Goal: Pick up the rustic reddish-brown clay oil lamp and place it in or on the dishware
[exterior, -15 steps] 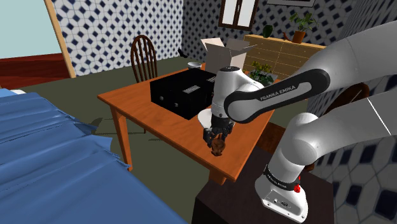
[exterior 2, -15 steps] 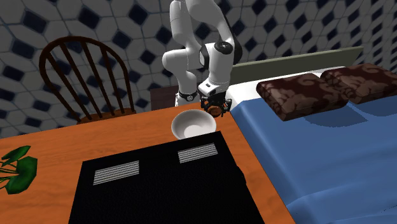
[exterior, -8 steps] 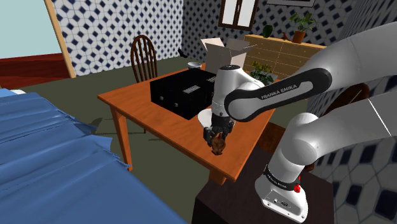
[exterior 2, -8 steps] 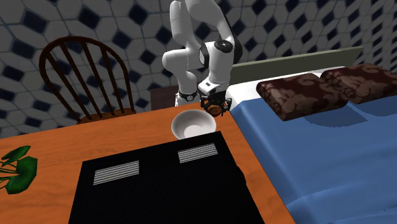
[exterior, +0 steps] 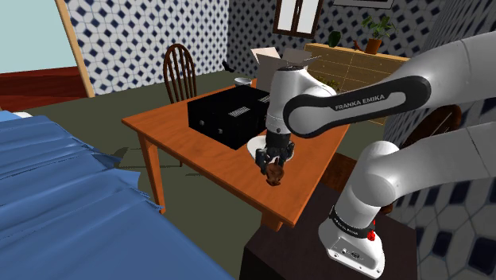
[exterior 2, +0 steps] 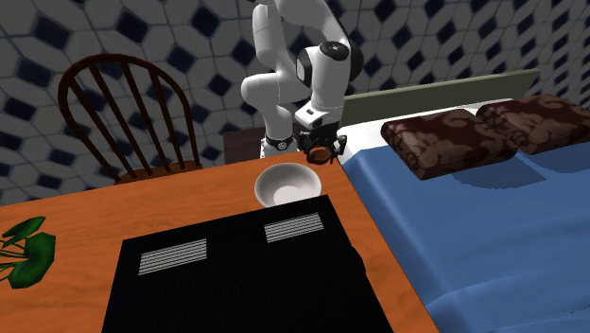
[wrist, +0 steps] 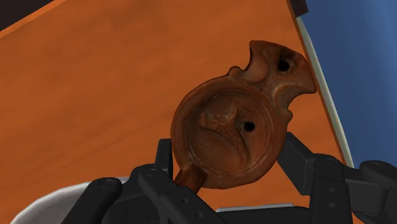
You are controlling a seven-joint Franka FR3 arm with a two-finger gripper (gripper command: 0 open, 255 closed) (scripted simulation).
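Lamp (wrist: 232, 130), reddish-brown clay, round body with a spout and two small holes, clamped between the jaws by its rim. Jaws are closed on it from both sides. In the shoulder view the lamp (exterior: 274, 173) hangs under the black hand, over the near part of the worktop (exterior: 199, 151), just beside the white bowl (exterior: 256, 148) and not in it. In the second exterior view the lamp (exterior 2: 321, 153) sits just past the far right rim of the bowl (exterior 2: 288, 184), which looks empty. In the wrist view a sliver of the bowl (wrist: 44, 207) shows beside the jaws, with the blue bed past the worktop edge.

Worktop is orange-brown wood on plain legs. A big black box (exterior: 226, 115) with two grey vent strips stands on it, touching or just beside the bowl. A green plant (exterior 2: 24, 251) lies at the second exterior view's left edge.

Room:
- blue-and-white patterned wallpaper, dark green floor (exterior: 119, 103)
- dark wooden chair (exterior: 178, 71) at the far side of the worktop
- blue bed (exterior 2: 473, 218) beside it, with two brown patterned pillows (exterior 2: 444, 140)
- open cardboard box (exterior: 278, 64) and a wooden dresser (exterior: 358, 68) with potted plants by the far wall
- dark-framed window (exterior: 298, 16) above them
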